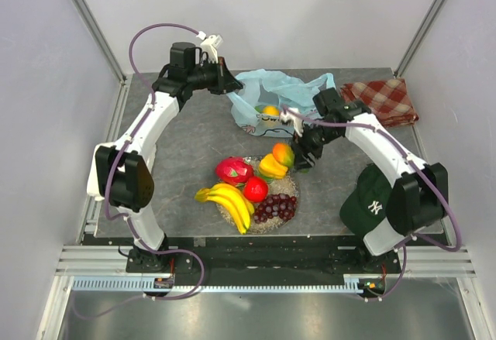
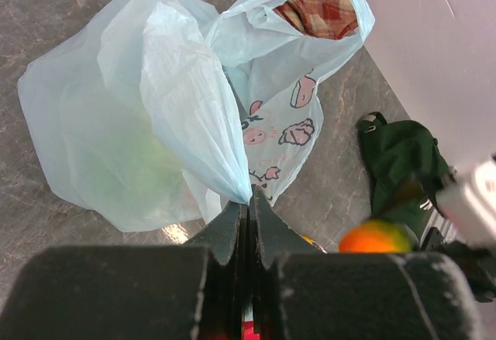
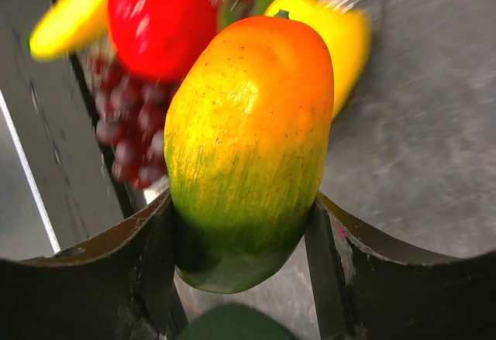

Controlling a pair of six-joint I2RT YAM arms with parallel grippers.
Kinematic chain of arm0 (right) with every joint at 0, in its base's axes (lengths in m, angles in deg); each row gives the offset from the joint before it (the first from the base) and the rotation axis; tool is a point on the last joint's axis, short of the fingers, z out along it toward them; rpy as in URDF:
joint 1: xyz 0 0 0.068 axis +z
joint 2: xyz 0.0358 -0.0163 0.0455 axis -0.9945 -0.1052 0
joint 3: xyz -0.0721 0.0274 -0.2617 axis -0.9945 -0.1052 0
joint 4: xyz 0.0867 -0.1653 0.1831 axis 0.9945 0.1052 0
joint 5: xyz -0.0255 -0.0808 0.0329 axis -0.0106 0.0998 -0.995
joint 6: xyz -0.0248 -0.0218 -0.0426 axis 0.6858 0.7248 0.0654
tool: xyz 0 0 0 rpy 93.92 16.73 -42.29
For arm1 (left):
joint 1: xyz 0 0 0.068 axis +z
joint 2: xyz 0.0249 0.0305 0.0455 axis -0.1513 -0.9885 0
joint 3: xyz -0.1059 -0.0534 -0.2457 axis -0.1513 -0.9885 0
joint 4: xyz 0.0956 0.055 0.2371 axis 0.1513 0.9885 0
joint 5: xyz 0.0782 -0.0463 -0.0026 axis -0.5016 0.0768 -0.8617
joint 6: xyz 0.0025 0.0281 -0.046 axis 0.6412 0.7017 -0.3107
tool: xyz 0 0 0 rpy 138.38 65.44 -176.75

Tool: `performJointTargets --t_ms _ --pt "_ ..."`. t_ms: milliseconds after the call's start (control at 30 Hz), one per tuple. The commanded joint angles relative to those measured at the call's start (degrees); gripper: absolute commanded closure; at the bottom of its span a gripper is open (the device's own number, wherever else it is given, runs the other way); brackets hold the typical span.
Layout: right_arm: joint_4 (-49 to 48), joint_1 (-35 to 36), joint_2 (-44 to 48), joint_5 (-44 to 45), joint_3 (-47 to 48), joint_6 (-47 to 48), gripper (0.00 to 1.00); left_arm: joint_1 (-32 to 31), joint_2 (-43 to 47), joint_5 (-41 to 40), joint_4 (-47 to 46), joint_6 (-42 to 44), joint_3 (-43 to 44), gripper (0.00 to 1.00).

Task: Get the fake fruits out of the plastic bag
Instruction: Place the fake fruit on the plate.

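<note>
Nearest the arm bases, a clear textured plate (image 1: 295, 194) carries 5 glossy plastic pieces: a yellow banana bunch (image 1: 229, 202), dark purple grapes (image 1: 276, 208), a red apple (image 1: 256, 189), a pink-red dragon fruit (image 1: 233, 170) and a yellow pepper-like piece (image 1: 270, 167). A dark green cap (image 1: 372, 199) lies to their right. Just past the pepper, at the plate's far right edge, the right gripper (image 3: 242, 235) is closed around the green end of the mango (image 3: 249, 123), with 1 finger on each flank. The mango's long axis runs straight out along the fingers, its orange end toward the plate, so I judge the set-down spot to be just ahead and below. Farther off, the left gripper (image 2: 249, 205) has its jaws pressed together on a pinched fold of the light blue plastic bag (image 2: 147, 100), which is thin, crinkly and translucent. Through its mouth 1 yellow-orange fruit (image 1: 269, 111) shows, lying between the 2 grippers. Beyond lies a red checkered cloth (image 1: 380, 100).
</note>
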Motion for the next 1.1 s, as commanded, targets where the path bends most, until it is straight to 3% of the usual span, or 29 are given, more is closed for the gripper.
performJointTargets --t_ms 0,167,500,1067 --pt "3.3 1.5 2.8 4.7 -5.1 14.2 0.82 -0.4 2.7 -0.3 -1.0 1.4 0.9 0.98" --pt "4.6 2.9 4.2 8.5 -9.9 24.2 0.82 -0.4 3.7 -1.1 -0.6 2.8 -0.2 0.98" --pt "1.6 6.5 0.7 12.8 -10.6 32.8 0.82 -0.6 5.2 -2.4 1.2 6.4 -2.5 0.98" --pt "-3.1 14.1 -8.1 18.9 -7.5 30.6 0.83 -0.5 6.3 -2.8 1.7 7.3 -4.1 0.98"
